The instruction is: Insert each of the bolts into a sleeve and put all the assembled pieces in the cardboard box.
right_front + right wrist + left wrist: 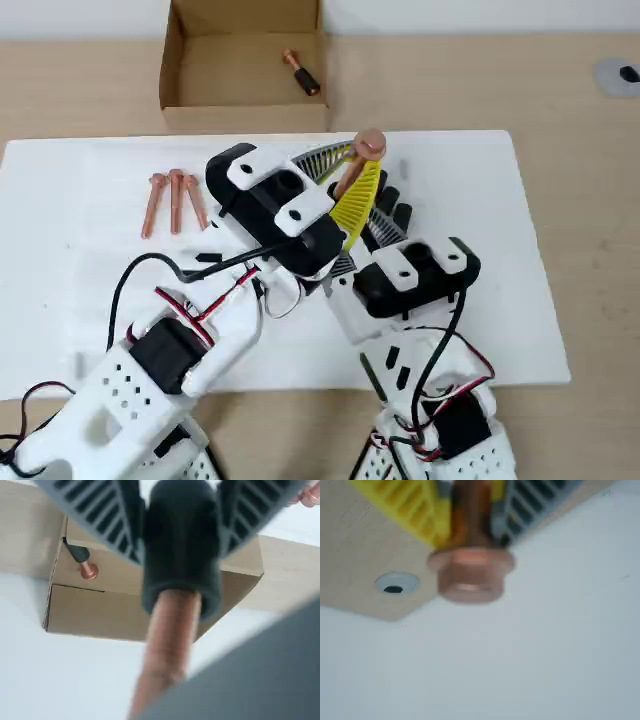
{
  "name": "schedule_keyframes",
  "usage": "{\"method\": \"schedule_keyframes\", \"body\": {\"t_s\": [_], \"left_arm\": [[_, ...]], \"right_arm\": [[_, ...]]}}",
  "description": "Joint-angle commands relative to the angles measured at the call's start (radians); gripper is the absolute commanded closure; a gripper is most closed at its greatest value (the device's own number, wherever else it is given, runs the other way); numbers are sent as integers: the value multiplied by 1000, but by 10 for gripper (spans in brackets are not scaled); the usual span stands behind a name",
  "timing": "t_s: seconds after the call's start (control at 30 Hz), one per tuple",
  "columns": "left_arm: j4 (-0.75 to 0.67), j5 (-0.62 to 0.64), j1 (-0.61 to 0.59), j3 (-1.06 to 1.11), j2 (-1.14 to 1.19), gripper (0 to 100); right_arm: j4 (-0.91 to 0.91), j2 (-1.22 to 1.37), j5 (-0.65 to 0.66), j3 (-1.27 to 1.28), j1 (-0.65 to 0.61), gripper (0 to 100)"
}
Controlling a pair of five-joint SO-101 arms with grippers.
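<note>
Left jaws closed on a copper bolt (356, 170), clamped on the shank just behind the head. The bolt is held tilted over the white mat (480, 300), near the mat's far edge. Right jaws gripping a black sleeve (181, 545); the free end of the bolt's shank sits in the sleeve's mouth (how deep it goes I cannot tell). Three loose bolts (175, 200) lie side by side on the mat on my left, well apart from the held pair. The cardboard box (172, 70) stands open on the wooden tabletop (580, 200), just beyond the mat's far edge. One assembled piece (301, 72) lies on the box floor: a copper bolt seated in a dark sleeve.
</note>
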Motion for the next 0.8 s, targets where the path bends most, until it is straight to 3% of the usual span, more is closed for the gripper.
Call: {"method": "schedule_keyframes", "body": {"t_s": [0.0, 0.27, 0.77], "left_arm": [[-9, 5, -31, -18, 2, 991], [408, 12, -37, -232, 10, 905], [695, 20, -72, -451, 12, 846]], "right_arm": [[-28, -116, 12, -10, -10, 988], [-28, -116, 12, -7, 22, 988], [-28, -114, 14, -12, 88, 988]]}}
